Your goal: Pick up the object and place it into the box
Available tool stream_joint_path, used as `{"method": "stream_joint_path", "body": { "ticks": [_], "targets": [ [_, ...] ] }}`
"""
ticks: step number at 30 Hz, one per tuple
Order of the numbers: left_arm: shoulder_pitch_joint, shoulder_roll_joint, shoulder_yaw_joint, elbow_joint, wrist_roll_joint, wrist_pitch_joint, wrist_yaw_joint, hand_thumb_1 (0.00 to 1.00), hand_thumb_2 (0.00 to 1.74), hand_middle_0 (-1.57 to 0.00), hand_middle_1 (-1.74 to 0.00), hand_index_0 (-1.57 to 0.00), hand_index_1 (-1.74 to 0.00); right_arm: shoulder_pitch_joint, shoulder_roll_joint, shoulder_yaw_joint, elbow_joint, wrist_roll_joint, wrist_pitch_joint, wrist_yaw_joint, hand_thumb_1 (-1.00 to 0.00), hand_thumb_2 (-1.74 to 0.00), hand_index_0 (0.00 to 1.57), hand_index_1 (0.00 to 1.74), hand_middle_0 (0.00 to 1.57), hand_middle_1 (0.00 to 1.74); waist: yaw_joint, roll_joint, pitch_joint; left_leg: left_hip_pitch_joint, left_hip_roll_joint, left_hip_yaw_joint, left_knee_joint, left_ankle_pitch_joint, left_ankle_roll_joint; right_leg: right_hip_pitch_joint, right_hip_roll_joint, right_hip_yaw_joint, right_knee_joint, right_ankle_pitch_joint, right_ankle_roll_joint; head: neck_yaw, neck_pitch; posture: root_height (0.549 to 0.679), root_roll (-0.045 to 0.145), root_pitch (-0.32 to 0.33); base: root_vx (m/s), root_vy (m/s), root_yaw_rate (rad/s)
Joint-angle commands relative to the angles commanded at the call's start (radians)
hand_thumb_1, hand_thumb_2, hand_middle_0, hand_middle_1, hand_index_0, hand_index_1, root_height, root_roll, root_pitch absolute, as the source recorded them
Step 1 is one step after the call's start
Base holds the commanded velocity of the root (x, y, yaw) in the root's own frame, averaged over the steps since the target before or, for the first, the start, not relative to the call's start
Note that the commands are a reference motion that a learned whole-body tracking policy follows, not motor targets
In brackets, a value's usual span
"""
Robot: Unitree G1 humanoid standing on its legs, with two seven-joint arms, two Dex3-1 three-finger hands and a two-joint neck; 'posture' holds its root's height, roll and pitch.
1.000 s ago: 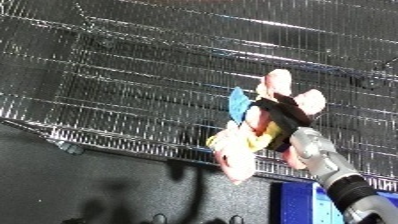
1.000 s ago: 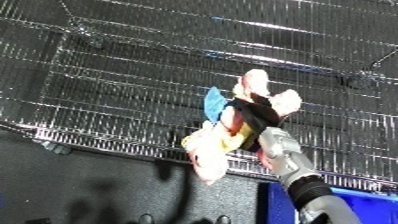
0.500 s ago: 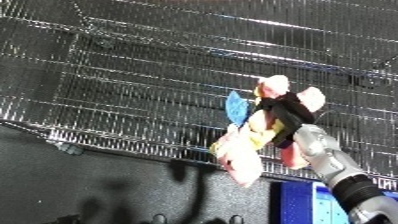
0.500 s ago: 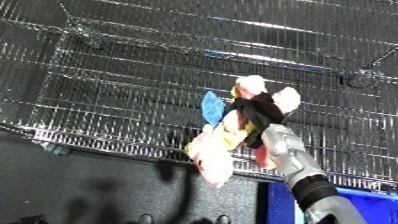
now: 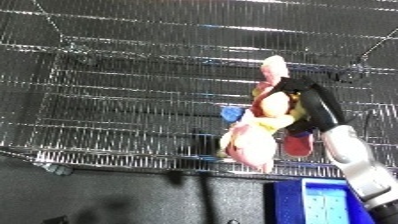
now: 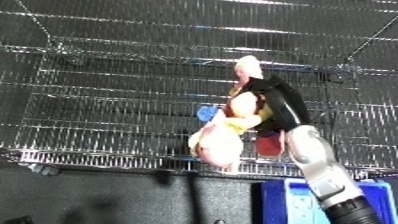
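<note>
A: Left eye view first. What is in the middle?

B: The right hand [image 5: 306, 107], black, with its fingers curled round a soft plush toy [image 5: 258, 135]. The toy is pale pink and yellow with a red part and a small blue patch at its left side. It hangs from the grip over the wire bin [image 5: 115, 95], toward the bin's near right part, its lower end level with the near rim.

A: What lies around it?

B: The bin's mesh fills nearly the whole view, with thicker wire bars crossing it. Below the near rim runs a dark surface [image 5: 133, 200], and at the lower right corner a blue box [image 5: 315, 200] sits just beside the white and silver forearm [image 5: 360, 165].

A: Anything between the toy and the bin?

B: Only the near rim wires, which the toy's lower end overlaps. Whether it touches them I cannot tell.

A: And the right eye view?

B: The same scene, shifted slightly. The hand's black fingers [image 6: 275, 100] wrap the toy across its middle, the pink tip sticking up above them. The forearm rises from the lower right edge, over the blue box. A clip or joint [image 6: 336, 76] on the bin's wire shows up right of the hand. The left hand appears in neither view.
</note>
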Motion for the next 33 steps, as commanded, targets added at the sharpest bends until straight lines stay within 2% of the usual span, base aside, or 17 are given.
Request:
{"method": "stream_joint_path", "body": {
  "ticks": [8, 17, 21, 33],
  "targets": [
    [0.025, -0.026, 0.024, -0.005, 0.012, 0.018, 0.0, 1.0, 1.74, -1.57, -1.74, -1.57, -1.74, 0.204, 0.056, -0.209, -0.15, 0.034, -0.022, -0.045, -1.0, -1.74, 1.57, 1.74, 1.57, 1.74, -0.046, 0.001, -0.022, 0.03, 0.01, 0.014, -0.006, -0.002, -0.0008, 0.024, 0.006, 0.009, -0.008, -0.004, -0.0032, 0.091, 0.029, 0.631, 0.039, -0.166, -0.003, -0.017, -0.069],
    [0.058, -0.048, 0.038, -0.013, 0.022, 0.032, -0.012, 1.0, 1.74, -1.57, -1.74, -1.57, -1.74, 0.406, 0.133, -0.407, -0.227, 0.071, -0.053, -0.099, -1.0, -1.74, 1.57, 1.74, 1.57, 1.74, -0.11, 0.007, -0.047, 0.05, 0.02, 0.032, -0.01, -0.008, -0.0031, 0.038, 0.0152, 0.02, -0.025, 0.002, -0.0046, 0.274, 0.023, 0.633, 0.043, -0.177, -0.002, -0.013, -0.075],
    [0.065, -0.052, 0.038, -0.012, 0.023, 0.037, -0.014, 1.0, 1.74, -1.57, -1.74, -1.57, -1.74, 0.477, 0.155, -0.489, -0.227, 0.094, -0.066, -0.124, -1.0, -1.74, 1.57, 1.74, 1.57, 1.74, -0.141, 0.011, -0.051, 0.056, 0.023, 0.04, -0.004, -0.014, -0.0041, 0.043, 0.0191, 0.025, -0.03, 0.003, -0.0053, 0.399, -0.011, 0.633, 0.044, -0.181, -0.002, 0.003, -0.074],
    [0.086, -0.047, 0.034, -0.007, 0.026, 0.036, -0.023, 1.0, 1.74, -1.57, -1.74, -1.57, -1.74, 0.649, 0.196, -0.717, -0.135, 0.17, -0.102, -0.201, -1.0, -1.74, 1.57, 1.74, 1.57, 1.74, -0.227, 0.028, -0.064, 0.075, 0.031, 0.074, -0.005, -0.028, -0.0035, 0.041, 0.0254, 0.046, -0.045, 0.008, -0.005, 0.616, -0.038, 0.636, 0.052, -0.174, -0.007, 0.001, -0.093]
  ]
}}
